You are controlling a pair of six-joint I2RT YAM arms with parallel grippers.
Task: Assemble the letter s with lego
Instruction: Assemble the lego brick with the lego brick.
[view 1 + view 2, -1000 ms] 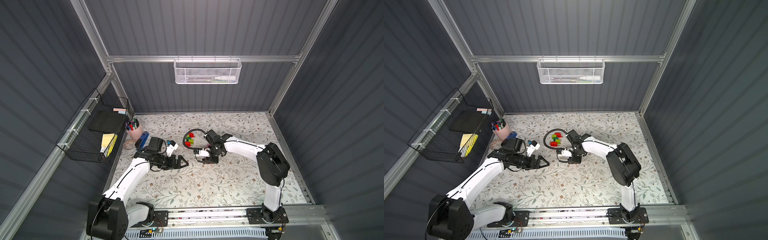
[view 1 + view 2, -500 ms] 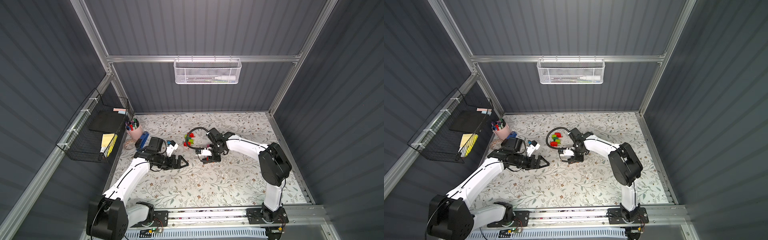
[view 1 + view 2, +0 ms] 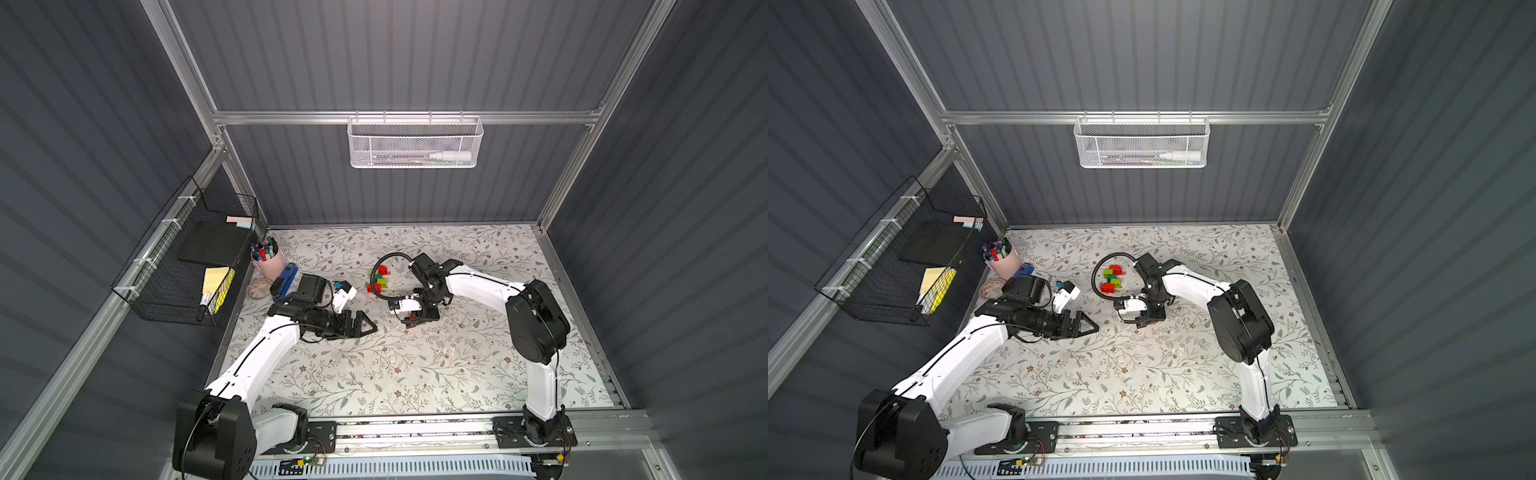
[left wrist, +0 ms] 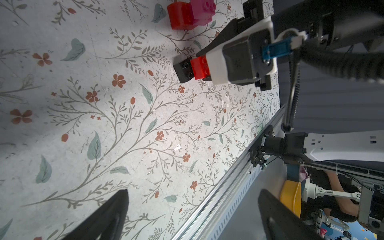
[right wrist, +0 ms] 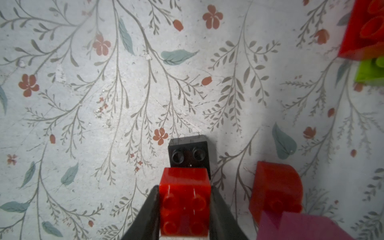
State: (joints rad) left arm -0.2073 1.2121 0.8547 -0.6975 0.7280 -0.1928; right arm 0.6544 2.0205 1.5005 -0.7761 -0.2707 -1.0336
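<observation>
My right gripper [image 5: 185, 193] is shut on a red lego brick [image 5: 185, 203], studs up. The brick overlaps the near part of a black brick [image 5: 190, 153] lying on the mat; two black studs show. The left wrist view shows the same pair, red brick [image 4: 199, 67] against black brick [image 4: 184, 69]. Beside them lies a curved red brick [image 5: 276, 187] joined to a pink one [image 5: 301, 226]. More red and lime green bricks [image 3: 379, 280] sit farther back. My left gripper [image 3: 368, 326] hovers open and empty, left of the right gripper [image 3: 411, 322].
The right arm's black cable [image 3: 376, 286] loops around the brick cluster. A pink pen cup [image 3: 268, 259], a blue tool [image 3: 286, 276] and a small dish [image 3: 258, 288] stand at the left edge. A black wire basket [image 3: 187, 257] hangs on the left wall.
My right gripper has shifted a little toward the table's back, still holding the red brick. The left arm has not moved.
</observation>
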